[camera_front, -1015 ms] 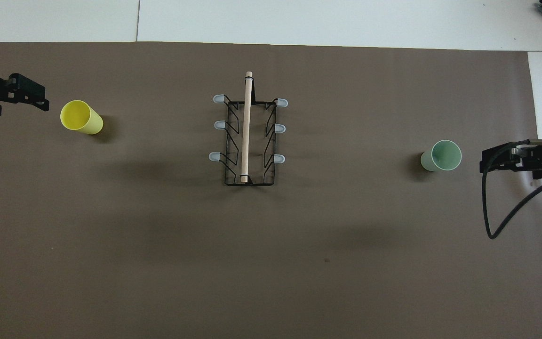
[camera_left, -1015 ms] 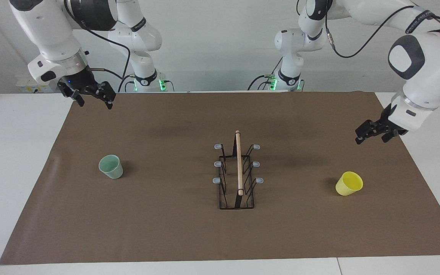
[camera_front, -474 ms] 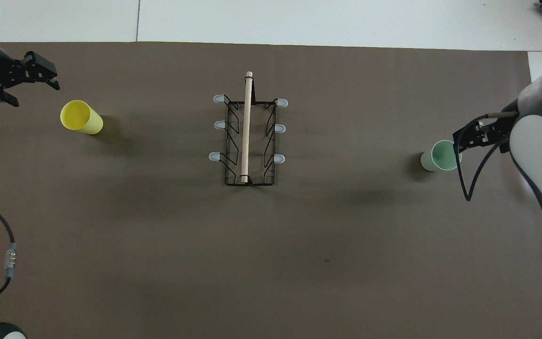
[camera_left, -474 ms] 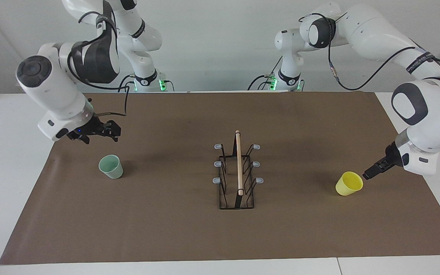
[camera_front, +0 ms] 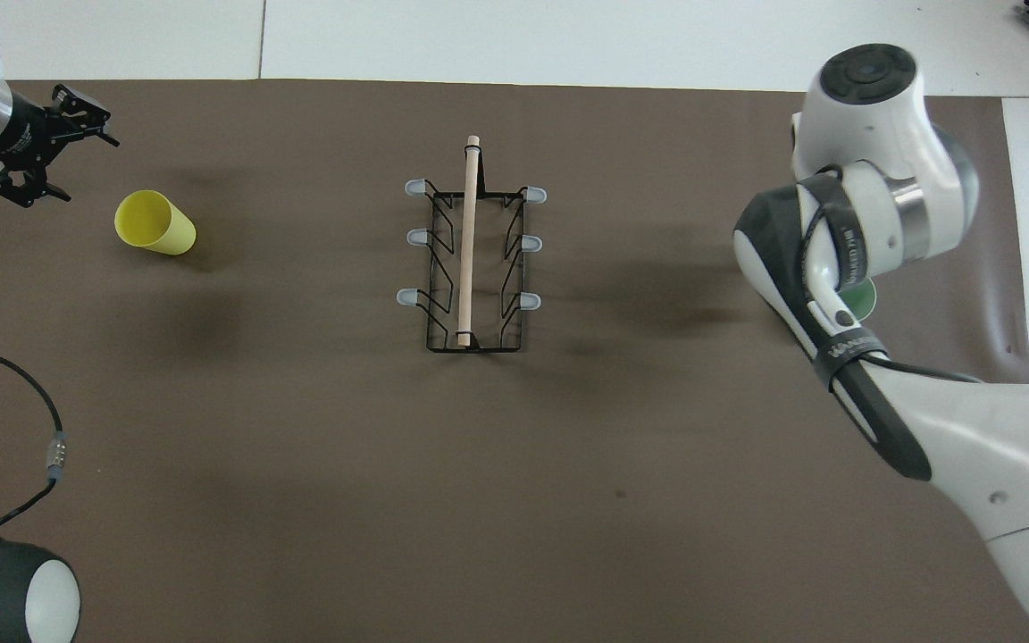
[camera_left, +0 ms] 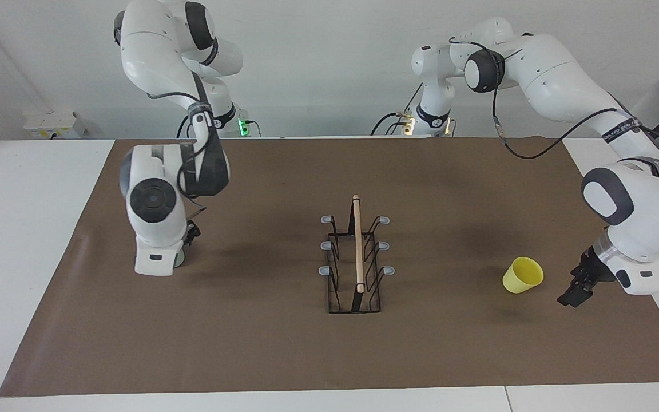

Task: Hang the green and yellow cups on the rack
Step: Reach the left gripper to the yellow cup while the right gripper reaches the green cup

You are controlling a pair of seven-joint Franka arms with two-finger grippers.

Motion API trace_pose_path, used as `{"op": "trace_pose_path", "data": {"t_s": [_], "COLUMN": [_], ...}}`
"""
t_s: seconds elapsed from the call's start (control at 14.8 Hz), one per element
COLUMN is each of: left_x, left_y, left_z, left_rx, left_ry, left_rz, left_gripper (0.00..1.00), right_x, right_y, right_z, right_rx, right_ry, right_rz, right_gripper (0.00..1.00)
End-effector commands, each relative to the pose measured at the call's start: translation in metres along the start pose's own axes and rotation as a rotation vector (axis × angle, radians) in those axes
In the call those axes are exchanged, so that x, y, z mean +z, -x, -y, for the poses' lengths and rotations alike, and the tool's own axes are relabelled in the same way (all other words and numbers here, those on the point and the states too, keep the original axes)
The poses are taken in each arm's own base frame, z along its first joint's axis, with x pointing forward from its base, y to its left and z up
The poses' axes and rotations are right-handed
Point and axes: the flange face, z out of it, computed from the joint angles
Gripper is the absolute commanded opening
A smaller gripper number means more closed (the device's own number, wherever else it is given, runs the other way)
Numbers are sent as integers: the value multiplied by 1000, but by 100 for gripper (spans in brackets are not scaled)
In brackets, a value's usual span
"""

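Your rack (camera_left: pixel 355 257) stands mid-mat with bare brown mat (camera_left: pixel 261 343) open all round it. The yellow cup (camera_left: pixel 522 275) stands upright toward the left arm's end of the table; your left claw (camera_front: pixel 48 143), fingers spread and holding nothing, sits low just beside it, close to the mat's edge. The green cup (camera_front: pixel 860 298) is almost hidden under the right arm's wrist; whether the right claw (camera_left: pixel 191 233) touches it you cannot tell.
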Motion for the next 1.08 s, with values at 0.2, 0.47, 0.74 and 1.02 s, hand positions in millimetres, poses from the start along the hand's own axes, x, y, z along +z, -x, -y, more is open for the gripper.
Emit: {"op": "trace_pose_path", "data": {"t_s": [0.2, 0.47, 0.74, 1.02], "left_x": [36, 59, 80, 95], "left_y": [-19, 2, 18, 34], "left_z": [38, 73, 108, 115], "left_rx": [-476, -725, -911, -1002], "left_ry": [76, 139, 232, 292], "left_rz": [189, 407, 551, 607], "left_gripper": [100, 100, 100, 100], "right_x": [35, 54, 73, 89], "right_y": [-28, -25, -15, -6], "right_z": [62, 103, 128, 136], "right_rx": [-383, -535, -632, -659], "right_ry": [267, 400, 476, 523], "right_rz": [178, 285, 366, 386], "right_gripper": [100, 100, 100, 100]}}
